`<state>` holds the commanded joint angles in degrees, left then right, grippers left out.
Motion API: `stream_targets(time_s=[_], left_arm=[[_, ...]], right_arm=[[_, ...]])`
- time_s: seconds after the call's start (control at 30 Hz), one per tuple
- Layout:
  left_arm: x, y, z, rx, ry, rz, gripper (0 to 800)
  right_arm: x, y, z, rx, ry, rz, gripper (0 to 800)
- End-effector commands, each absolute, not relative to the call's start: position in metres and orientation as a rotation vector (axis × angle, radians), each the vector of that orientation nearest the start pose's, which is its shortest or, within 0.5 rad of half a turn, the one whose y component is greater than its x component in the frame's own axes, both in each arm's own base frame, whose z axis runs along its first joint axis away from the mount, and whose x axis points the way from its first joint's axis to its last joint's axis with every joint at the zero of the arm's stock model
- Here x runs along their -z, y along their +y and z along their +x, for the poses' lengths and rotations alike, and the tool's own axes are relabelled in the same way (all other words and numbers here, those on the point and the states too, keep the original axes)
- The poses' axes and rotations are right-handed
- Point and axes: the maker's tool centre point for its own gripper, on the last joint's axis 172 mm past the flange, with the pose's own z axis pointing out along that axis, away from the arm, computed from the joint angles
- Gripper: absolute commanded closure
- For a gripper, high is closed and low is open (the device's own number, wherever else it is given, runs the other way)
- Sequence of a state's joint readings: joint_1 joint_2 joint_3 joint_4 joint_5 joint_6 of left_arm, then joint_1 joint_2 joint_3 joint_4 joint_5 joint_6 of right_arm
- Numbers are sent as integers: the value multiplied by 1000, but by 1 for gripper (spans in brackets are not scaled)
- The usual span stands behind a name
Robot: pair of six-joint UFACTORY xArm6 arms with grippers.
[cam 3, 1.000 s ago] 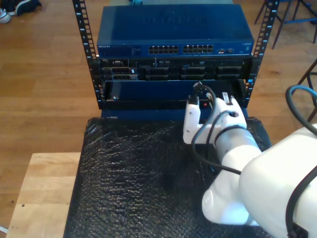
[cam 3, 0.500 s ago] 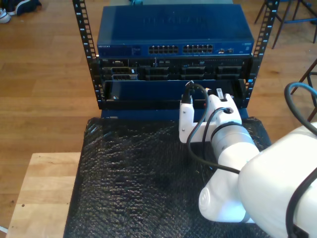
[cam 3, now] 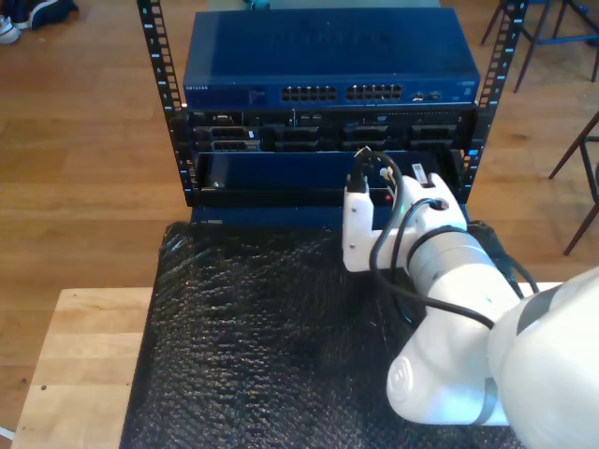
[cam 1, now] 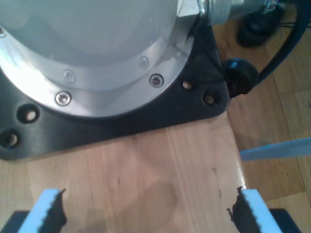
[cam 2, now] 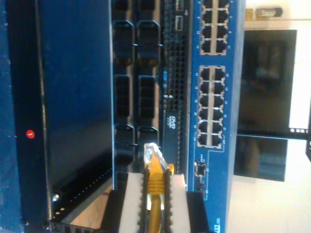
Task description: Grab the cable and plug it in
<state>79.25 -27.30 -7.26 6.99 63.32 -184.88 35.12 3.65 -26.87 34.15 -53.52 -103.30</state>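
Our second pincer [cam 2: 154, 213] is gripping the cable [cam 2: 154, 182], its pale pads [cam 2: 130, 199] pressing on either side of the yellow boot while the clear plug [cam 2: 151, 153] is sticking out past the fingertips. In the second wrist view, the plug is pointing at the rack's front, sitting before the dark drive bays [cam 2: 137, 92] and just beside the blue switch [cam 2: 216, 116] with its blocks of ports; it is not touching any port.

In the exterior view, the white arm [cam 3: 440, 271] is reaching from the exterior view's lower right over the black bubble-wrap mat [cam 3: 253, 346] toward the rack [cam 3: 328, 122], its tip hovering in front of the lower units, below the switch [cam 3: 328, 70].

Our first pincer [cam 1: 146, 211] is standing open, its two blue-edged fingertips [cam 1: 48, 208] wide apart over a bare wooden worktop [cam 1: 160, 174], holding nothing. Ahead of it, a black base plate [cam 1: 160, 109] is carrying a silver arm flange [cam 1: 97, 53], with a black lead [cam 1: 272, 53] running past over the wooden floor.
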Motion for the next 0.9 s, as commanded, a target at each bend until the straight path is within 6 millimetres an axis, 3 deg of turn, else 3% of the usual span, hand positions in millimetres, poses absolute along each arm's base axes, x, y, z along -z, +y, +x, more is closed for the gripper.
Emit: stream_targets(time_s=[0.17,0.4,0.53,0.9], left_arm=[[-35,116,-4,420,2749,-2282,0],[-35,116,-3,418,2748,-2281,0],[-35,116,-3,418,2748,-2281,0],[-35,116,-3,418,2748,-2281,0]], right_arm=[[-270,180,516,-1153,1497,1334,800],[-285,206,560,-1193,1449,1310,800],[-294,199,573,-1169,1432,1281,800],[-318,169,569,-1164,1298,1220,800]])
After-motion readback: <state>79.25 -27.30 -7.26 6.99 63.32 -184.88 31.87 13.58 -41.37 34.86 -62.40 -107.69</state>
